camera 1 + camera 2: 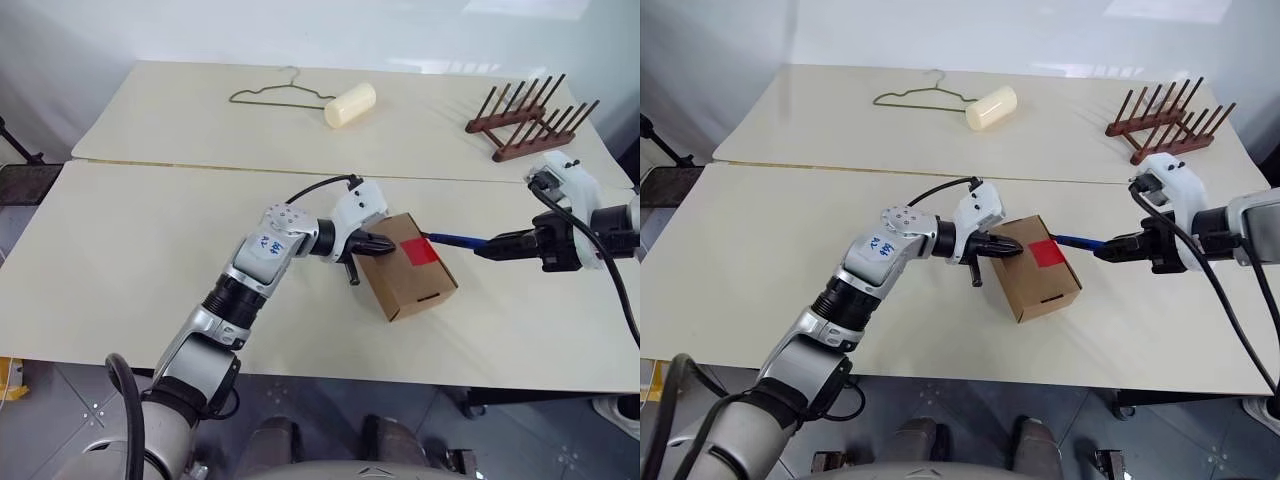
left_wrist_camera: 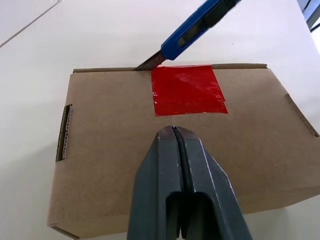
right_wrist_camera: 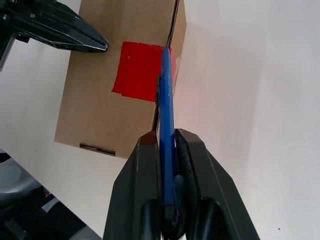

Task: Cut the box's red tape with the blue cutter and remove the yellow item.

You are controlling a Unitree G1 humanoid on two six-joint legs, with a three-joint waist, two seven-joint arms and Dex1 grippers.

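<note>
The brown cardboard box (image 1: pixel 405 280) lies closed on the near table, the red tape (image 1: pixel 421 251) stuck across its lid edge. My left gripper (image 1: pixel 386 244) is shut with nothing in it, its tips (image 2: pixel 172 131) over the lid just short of the tape (image 2: pixel 187 90). From the other side my right gripper (image 3: pixel 165 139) is shut on the blue cutter (image 3: pixel 166 100). The cutter's blade (image 2: pixel 150 62) meets the lid's edge at a corner of the tape. The yellow item is partly in view at the far left.
On the far table lie a wire hanger (image 1: pixel 280 93), a pale cream cylinder (image 1: pixel 350 104) and a dark wooden rack (image 1: pixel 530 125). A seam (image 1: pixel 200 167) divides the two tables. The near table's front edge (image 1: pixel 300 375) runs below the box.
</note>
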